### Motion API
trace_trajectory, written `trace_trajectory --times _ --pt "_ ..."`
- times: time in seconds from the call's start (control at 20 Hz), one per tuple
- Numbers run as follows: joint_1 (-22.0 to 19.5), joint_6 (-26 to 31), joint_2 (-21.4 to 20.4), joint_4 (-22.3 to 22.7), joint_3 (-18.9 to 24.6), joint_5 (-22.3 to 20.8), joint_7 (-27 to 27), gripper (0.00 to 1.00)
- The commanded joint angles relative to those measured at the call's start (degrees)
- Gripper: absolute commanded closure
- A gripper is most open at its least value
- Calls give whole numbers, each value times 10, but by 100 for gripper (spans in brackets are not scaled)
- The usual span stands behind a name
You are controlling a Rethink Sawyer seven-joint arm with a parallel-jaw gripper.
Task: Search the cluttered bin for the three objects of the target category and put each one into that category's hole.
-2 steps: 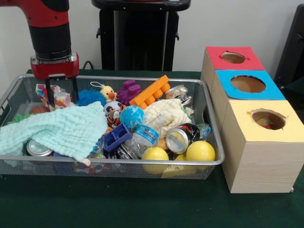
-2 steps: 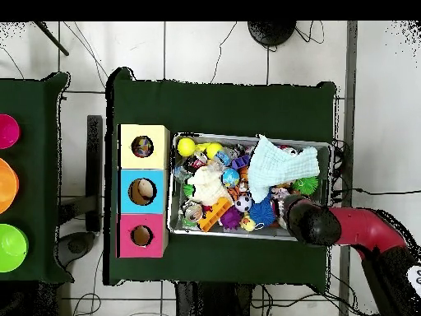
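From the front, the red and black arm (image 1: 50, 28) comes down at the far left corner of a wire bin (image 1: 209, 161) that sits on a green desk (image 1: 142, 209). The jaws (image 1: 62, 92) hang open, two thin dark fingers (image 1: 75, 90) apart, dipping just inside the bin above a colourful crinkled wrapper (image 1: 59, 97), and they hold nothing. A pale mint cloth (image 1: 57, 130) covers much of the bin's left half. Behind it lie a blue spiky ball (image 1: 89, 97), a small yellow duck toy (image 1: 108, 92), a purple block (image 1: 128, 91) and an orange brick (image 1: 151, 92). In the middle are a blue globe ball (image 1: 131, 117), a cream cloth (image 1: 166, 114), a plastic bottle (image 1: 145, 137) and a blue block (image 1: 116, 137). Near the front right lie a drink can (image 1: 180, 137) and two yellow balls (image 1: 200, 151). Another can (image 1: 38, 148) peeks out under the mint cloth. To the right of the bin stand three wooden boxes with holes: the red box (image 1: 232, 58) farthest, the blue box (image 1: 248, 84) in the middle, and the yellow box (image 1: 266, 119) nearest, with something showing inside its hole.

From overhead, the bin (image 2: 251, 233) lies in the middle of the desk (image 2: 222, 103), the three boxes in a column at its left: the yellow box (image 2: 144, 146), the blue box (image 2: 143, 191), the red box (image 2: 141, 236). The arm (image 2: 345, 226) reaches over the bin's lower right corner, hiding the jaws. The mint cloth (image 2: 270, 169) is spread in the right half.
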Motion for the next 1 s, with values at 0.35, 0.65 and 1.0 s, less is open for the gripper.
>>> trace_trajectory --times 0.35,0.65,1.0 --pt "26 -20 7 38 -23 -12 26 100" --pt "29 8 -46 69 -3 29 27 100" --pt "54 96 -201 121 58 169 25 100"
